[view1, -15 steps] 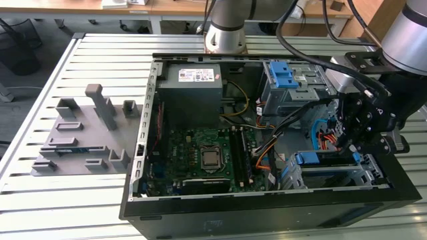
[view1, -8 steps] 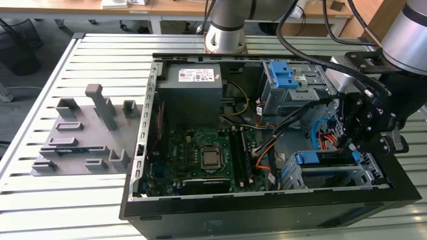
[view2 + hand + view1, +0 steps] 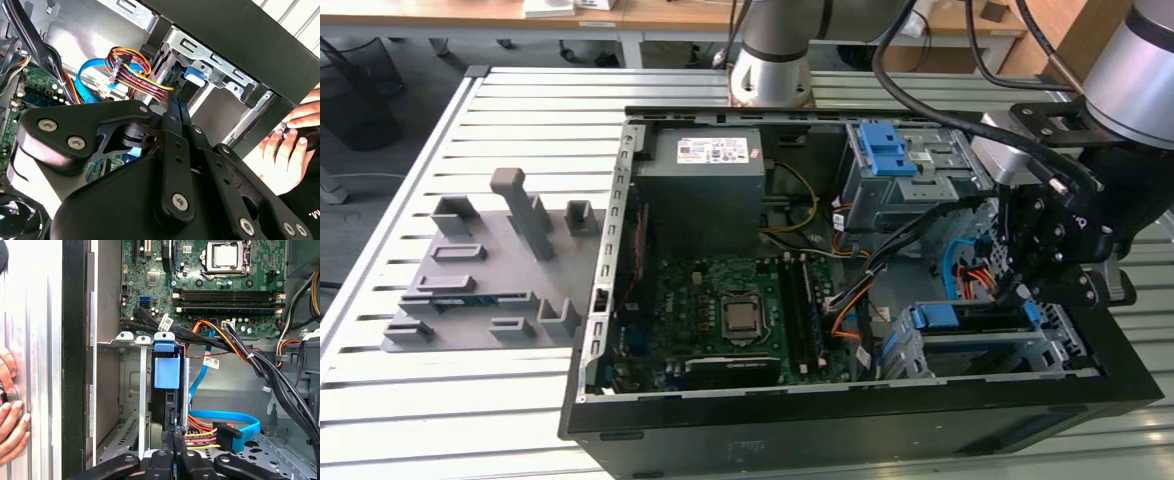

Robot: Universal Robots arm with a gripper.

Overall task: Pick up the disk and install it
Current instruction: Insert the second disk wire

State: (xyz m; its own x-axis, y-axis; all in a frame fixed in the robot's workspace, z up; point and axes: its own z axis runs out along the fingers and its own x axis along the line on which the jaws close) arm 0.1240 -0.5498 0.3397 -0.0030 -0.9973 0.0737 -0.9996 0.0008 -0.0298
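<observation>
A grey moulded fixture (image 3: pixel 480 270) is seen on the slatted table (image 3: pixel 494 400) at the exterior view's left, well apart from the work. Next to it the open computer case (image 3: pixel 854 425) is laid on its side, with the motherboard (image 3: pixel 720 310) exposed along its middle.

Further right, the disk (image 3: pixel 970 320) is found inside the metal drive cage (image 3: pixel 987 350) at the case's near corner on the exterior view's right. It is seated on edge between the cage rails, its blue carrier tab turned toward the motherboard.

In the first wrist view the gripper (image 3: pixel 173 442) is lined up with the disk's long axis. The disk lies straight ahead of the jaws, which are brought together at its near end. Whether the tips actually press on it cannot be told.

A person's hand (image 3: pixel 10 410) is rested on the table outside the case wall.
</observation>
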